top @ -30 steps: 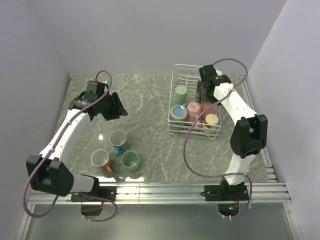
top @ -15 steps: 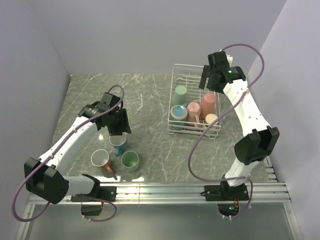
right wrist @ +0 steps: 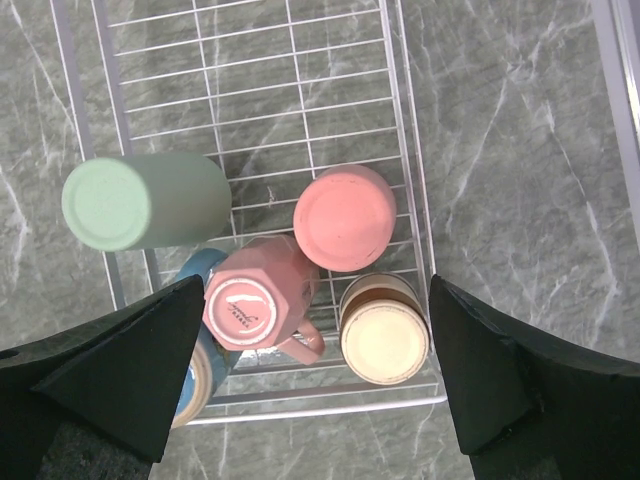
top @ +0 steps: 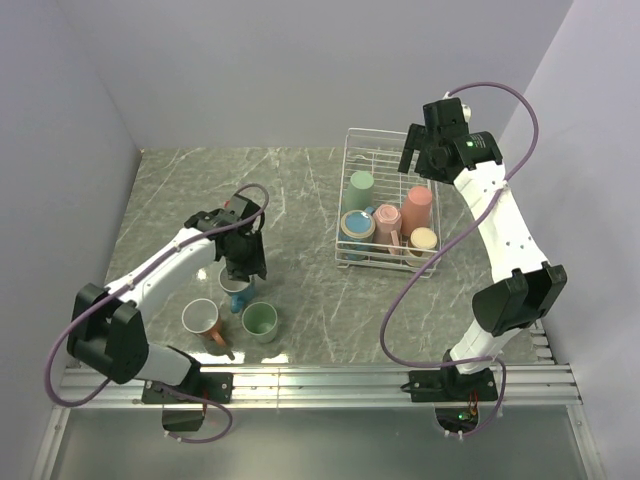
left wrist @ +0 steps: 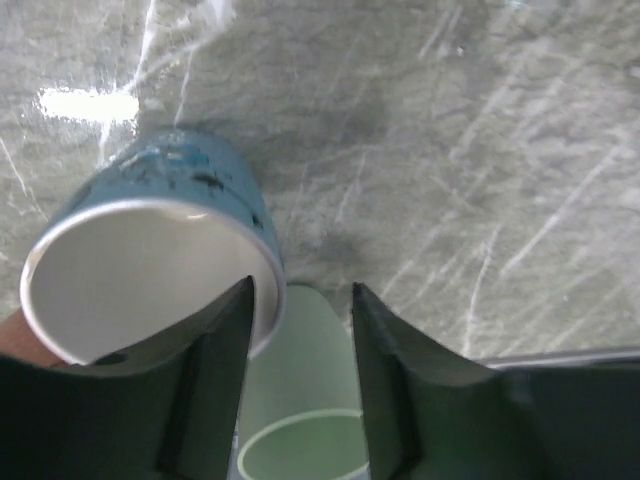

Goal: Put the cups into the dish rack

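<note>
Five cups (right wrist: pixel 345 215) stand in the dish rack (top: pixel 385 150), three are left on the worktop (top: pixel 300 200); my left jaws straddle the blue cup (left wrist: pixel 170 200) rim unclenched, my right jaws hang released, empty.

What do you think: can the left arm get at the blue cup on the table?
Probably yes. The left gripper hangs open right over the blue cup, one finger at its rim; the green cup close by seems not to block.
</note>
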Tool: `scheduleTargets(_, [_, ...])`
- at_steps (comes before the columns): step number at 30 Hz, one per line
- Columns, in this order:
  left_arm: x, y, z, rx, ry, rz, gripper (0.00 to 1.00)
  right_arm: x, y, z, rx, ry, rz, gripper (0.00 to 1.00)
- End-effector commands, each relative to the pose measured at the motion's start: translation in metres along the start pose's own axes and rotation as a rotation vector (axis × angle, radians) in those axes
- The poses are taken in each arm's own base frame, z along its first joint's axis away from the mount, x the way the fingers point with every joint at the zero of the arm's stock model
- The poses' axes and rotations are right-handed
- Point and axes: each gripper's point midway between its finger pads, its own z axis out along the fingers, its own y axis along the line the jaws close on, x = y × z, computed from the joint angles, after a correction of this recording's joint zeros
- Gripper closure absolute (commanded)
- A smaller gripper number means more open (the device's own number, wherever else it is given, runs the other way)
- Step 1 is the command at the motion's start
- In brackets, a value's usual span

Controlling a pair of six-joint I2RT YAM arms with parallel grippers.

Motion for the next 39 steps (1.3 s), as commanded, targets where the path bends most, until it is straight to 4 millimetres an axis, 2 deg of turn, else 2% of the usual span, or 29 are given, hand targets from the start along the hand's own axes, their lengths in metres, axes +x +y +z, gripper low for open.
scheduleTargets(1, [-0.009, 0.002, 0.013, -0.034, -0.034, 0.014, 0.53, -0.013, 0.000, -0.025, -0.041, -0.057, 0.022, 0.00])
scheduleTargets(3, [-0.010, 0.004, 0.020, -0.058, -0.025, 0.019, 0.59, -0.012, 0.000, -0.026, -0.044, -0.058, 0.023, 0.00])
scheduleTargets(4, [-0.008, 0.006, 0.025, -0.069, -0.013, 0.024, 0.69, -0.012, 0.001, -0.026, -0.048, -0.060, 0.023, 0.00])
scheduleTargets(6, [-0.011, 0.007, 0.026, -0.080, -0.019, 0.029, 0.80, -0.013, 0.001, -0.027, -0.046, -0.061, 0.021, 0.00])
scheduleTargets(7, [-0.012, 0.006, 0.026, -0.081, -0.024, 0.032, 0.90, -0.013, 0.001, -0.028, -0.046, -0.064, 0.020, 0.00])
scheduleTargets(9, [-0.015, 0.008, 0.025, -0.094, -0.031, 0.038, 0.99, -0.015, -0.003, -0.028, -0.035, -0.067, 0.021, 0.00])
scheduleTargets(12, [-0.021, 0.007, 0.020, -0.103, -0.038, 0.055, 0.99, -0.017, -0.004, -0.032, -0.036, -0.076, 0.024, 0.00])
scheduleTargets(14, [-0.032, 0.003, 0.008, -0.106, -0.055, 0.079, 1.00, -0.019, -0.004, -0.035, -0.039, -0.079, 0.027, 0.00])
scheduleTargets(15, [-0.050, -0.009, -0.006, -0.081, -0.104, 0.085, 1.00, -0.025, -0.002, -0.040, -0.047, -0.094, 0.031, 0.00])
scheduleTargets(18, [-0.078, -0.022, -0.031, -0.070, -0.155, 0.109, 1.00, -0.036, 0.004, -0.054, -0.092, -0.119, 0.049, 0.00])
scheduleTargets(19, [-0.101, -0.042, -0.050, -0.008, -0.207, 0.113, 1.00, -0.039, 0.006, -0.058, -0.106, -0.126, 0.055, 0.00])
scheduleTargets(23, [-0.153, -0.077, -0.089, 0.170, -0.315, 0.116, 1.00, -0.047, 0.029, -0.072, -0.226, -0.116, 0.063, 0.00])
scheduleTargets(24, [-0.165, -0.088, -0.098, 0.244, -0.341, 0.096, 1.00, -0.051, 0.037, -0.079, -0.273, -0.126, 0.063, 0.00])
scheduleTargets(25, [-0.182, -0.087, -0.107, 0.302, -0.367, 0.052, 1.00, -0.047, 0.058, -0.088, -0.398, -0.093, 0.050, 0.00])
scheduleTargets(26, [-0.180, -0.105, -0.116, 0.437, -0.329, 0.032, 1.00, -0.054, 0.071, -0.099, -0.492, -0.123, 0.049, 0.00])
scheduleTargets(27, [-0.195, -0.119, -0.125, 0.538, -0.390, 0.031, 1.00, -0.047, 0.085, -0.101, -0.582, -0.090, 0.042, 0.00])
scheduleTargets(28, [-0.203, -0.123, -0.144, 0.619, -0.439, 0.024, 1.00, -0.040, 0.103, -0.123, -0.741, -0.061, 0.032, 0.00])
scheduleTargets(29, [-0.195, -0.140, -0.161, 0.764, -0.407, 0.027, 1.00, -0.049, 0.119, -0.139, -0.869, -0.091, 0.046, 0.00])
scheduleTargets(30, [-0.206, -0.152, -0.176, 0.875, -0.478, 0.060, 1.00, -0.035, 0.128, -0.133, -0.937, -0.036, 0.055, 0.00])
scheduleTargets(31, [-0.205, -0.156, -0.190, 0.951, -0.477, 0.073, 1.00, -0.033, 0.133, -0.145, -1.011, -0.033, 0.060, 0.00])
scheduleTargets(32, [-0.205, -0.164, -0.200, 1.032, -0.452, 0.053, 1.00, -0.034, 0.147, -0.165, -1.160, -0.030, 0.052, 0.00])
scheduleTargets(33, [-0.193, -0.171, -0.210, 1.125, -0.390, 0.096, 1.00, -0.022, 0.152, -0.158, -1.201, 0.014, 0.060, 0.00])
scheduleTargets(34, [-0.200, -0.180, -0.224, 1.210, -0.443, 0.148, 1.00, -0.020, 0.154, -0.163, -1.249, 0.023, 0.058, 0.00])
scheduleTargets(35, [-0.197, -0.185, -0.236, 1.282, -0.403, 0.111, 1.00, -0.015, 0.159, -0.163, -1.300, 0.039, 0.064, 0.00])
scheduleTargets(36, [-0.191, -0.187, -0.234, 1.330, -0.362, 0.105, 1.00, -0.014, 0.161, -0.163, -1.327, 0.045, 0.066, 0.00])
scheduleTargets(37, [-0.185, -0.189, -0.245, 1.400, -0.352, 0.135, 1.00, -0.013, 0.162, -0.161, -1.341, 0.046, 0.071, 0.00])
scheduleTargets(38, [-0.181, -0.192, -0.272, 1.514, -0.364, 0.149, 1.00, -0.017, 0.164, -0.159, -1.361, 0.031, 0.084, 0.00])
scheduleTargets(39, [-0.175, -0.190, -0.275, 1.566, -0.360, 0.152, 1.00, -0.010, 0.164, -0.155, -1.385, 0.063, 0.088, 0.00])
